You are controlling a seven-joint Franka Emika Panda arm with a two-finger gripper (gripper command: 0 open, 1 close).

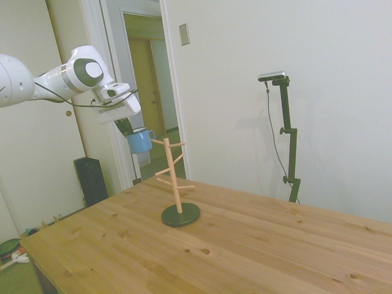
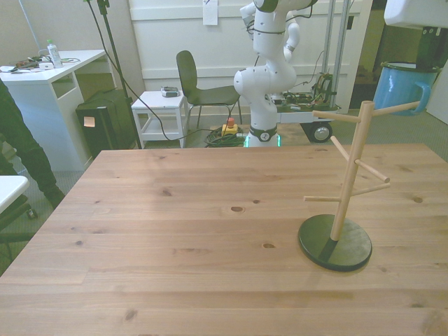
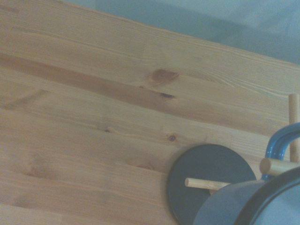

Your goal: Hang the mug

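Side view: the mug is held in the air at upper left, clamped by the gripper at its rim, level with the top peg of the wooden peg stand.

Front view: the mug is seen at upper right, its handle beside the peg tip.

Wrist view: the mug is seen above the stand's dark base on the table.

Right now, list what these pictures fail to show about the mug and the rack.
- Gripper fingers: side view, too small and dark; front view, hidden behind the mug's wall.
- Whether the mug handle has reached a peg: wrist view blurred and cropped.
- Gap between the mug and the wooden rack top peg: no view settles it.
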